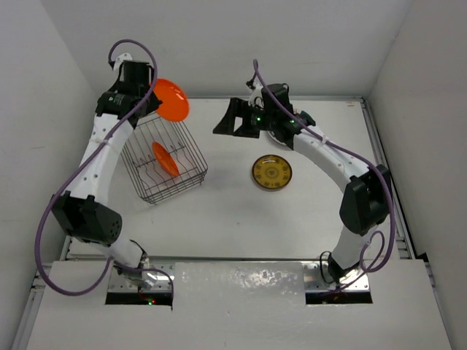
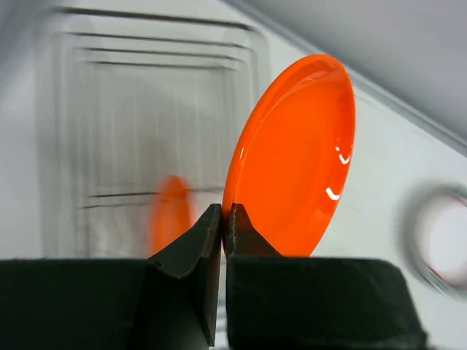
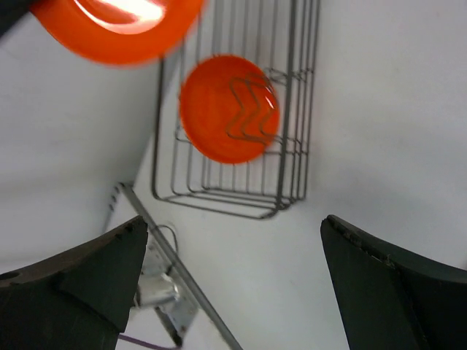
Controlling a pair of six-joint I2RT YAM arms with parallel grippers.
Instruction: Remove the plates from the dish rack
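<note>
- White tabletop [image 1: 233,219], white walls [image 1: 219,44].
- Left gripper [image 2: 224,217]: jaws clamped on glossy round orange plate [image 2: 295,160], at black wire dish rack's [image 1: 191,149] 12 o'clock.
- Right gripper [image 1: 237,120]: jaws apart, empty.
- Second orange plate [image 1: 166,158] upright in rack; yellow patterned plate [image 1: 271,172] at rack's 3 o'clock.

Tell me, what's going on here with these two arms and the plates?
The robot is emptying plates out of a wire dish rack. The left arm has its jaws shut on the rim of an orange plate, which is lifted clear of the rack. A second orange plate stands on edge inside the rack. A yellow patterned plate lies flat on the table. The right arm reaches over the table's far side, jaws wide open, holding nothing.
</note>
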